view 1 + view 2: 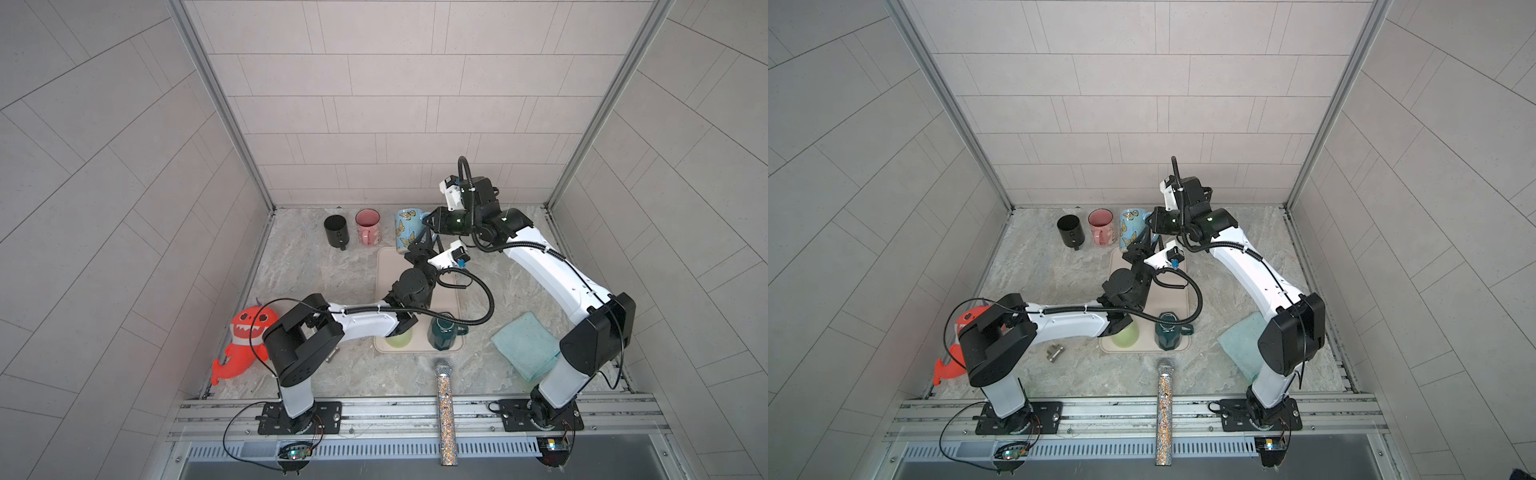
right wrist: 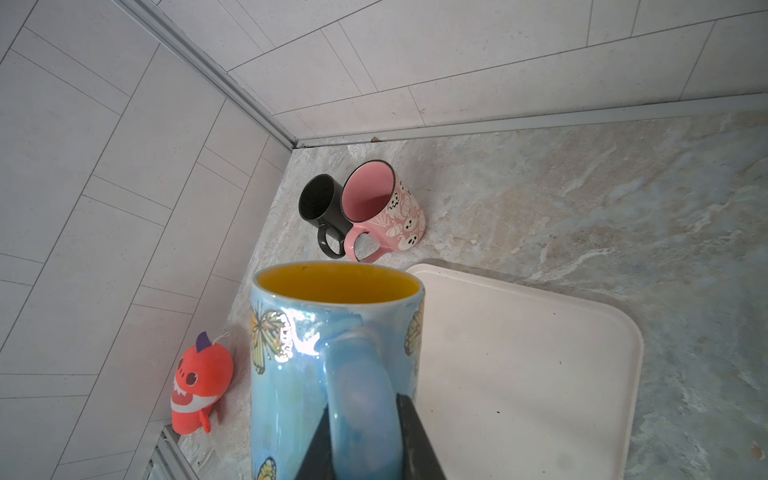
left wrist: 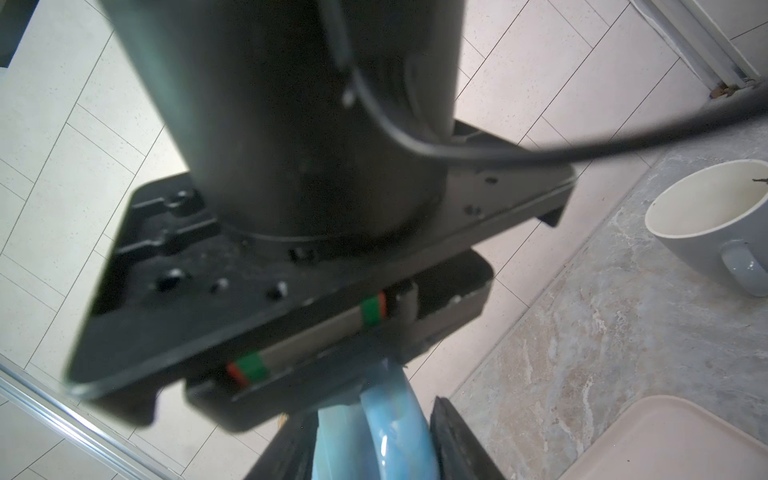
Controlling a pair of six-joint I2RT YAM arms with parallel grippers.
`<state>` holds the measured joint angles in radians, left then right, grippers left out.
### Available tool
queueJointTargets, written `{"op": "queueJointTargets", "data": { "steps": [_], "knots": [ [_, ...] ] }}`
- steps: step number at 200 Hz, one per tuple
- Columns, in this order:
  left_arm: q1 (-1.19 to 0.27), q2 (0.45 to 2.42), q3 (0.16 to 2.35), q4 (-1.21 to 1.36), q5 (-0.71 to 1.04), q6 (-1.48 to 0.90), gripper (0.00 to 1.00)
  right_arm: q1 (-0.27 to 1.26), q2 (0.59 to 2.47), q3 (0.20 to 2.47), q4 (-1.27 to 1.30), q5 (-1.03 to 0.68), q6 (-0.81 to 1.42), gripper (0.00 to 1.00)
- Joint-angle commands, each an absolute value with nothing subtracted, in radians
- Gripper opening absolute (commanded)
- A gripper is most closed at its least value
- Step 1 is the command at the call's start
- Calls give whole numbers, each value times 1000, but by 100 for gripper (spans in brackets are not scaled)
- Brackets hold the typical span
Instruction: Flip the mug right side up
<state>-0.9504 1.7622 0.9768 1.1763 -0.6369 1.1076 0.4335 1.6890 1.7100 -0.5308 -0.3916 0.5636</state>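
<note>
Blue glaze with butterflies marks the mug (image 1: 409, 230). In both top views it is tipped on its side, mouth toward the back wall, at the far corner of the tray (image 1: 384, 274), just beside the pink mug (image 1: 368, 226); whether it rests on the table (image 1: 316, 266) we cannot tell. Both arms meet on the side of it facing the right arm. The right gripper (image 1: 430, 223) reaches in level and the left gripper (image 1: 427, 238) comes up from the tray side, which looks to us like a handover, so neither wrist makes the whole turn alone.

From the left wrist, the left fingers (image 3: 461, 440) stand wider than the handle (image 3: 395, 419) between them, with slack on one side, so we judge that they grip nothing.

From the right wrist, the right fingers (image 2: 415, 440) pinch the handle from both sides, closed on it, and the yellow inside faces the back wall. Holding by the handle keeps the mouth clear. We judge the turn not yet done, with bringing the mug upright, setting down and release left
</note>
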Motion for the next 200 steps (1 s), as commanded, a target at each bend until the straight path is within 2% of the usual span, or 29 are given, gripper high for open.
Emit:
{"op": "queueJointTargets", "data": {
  "steps": [1, 86, 118, 174, 200],
  "knots": [
    [-916, 1647, 955, 1335, -746, 1100, 48, 376, 1710, 1726, -514, -320, 540, 0],
    [-900, 1614, 911, 1335, -783, 1093, 49, 342, 1748, 1756, -489, -330, 541, 0],
    [-895, 1580, 895, 1333, -810, 1085, 57, 336, 1775, 1763, -473, -327, 534, 0],
    [-858, 1443, 839, 1317, -856, 974, 62, 332, 1831, 1780, -389, -331, 520, 0],
    [-827, 1373, 843, 1201, -887, 874, 62, 331, 1860, 1777, -311, -337, 510, 0]
  ]
}}
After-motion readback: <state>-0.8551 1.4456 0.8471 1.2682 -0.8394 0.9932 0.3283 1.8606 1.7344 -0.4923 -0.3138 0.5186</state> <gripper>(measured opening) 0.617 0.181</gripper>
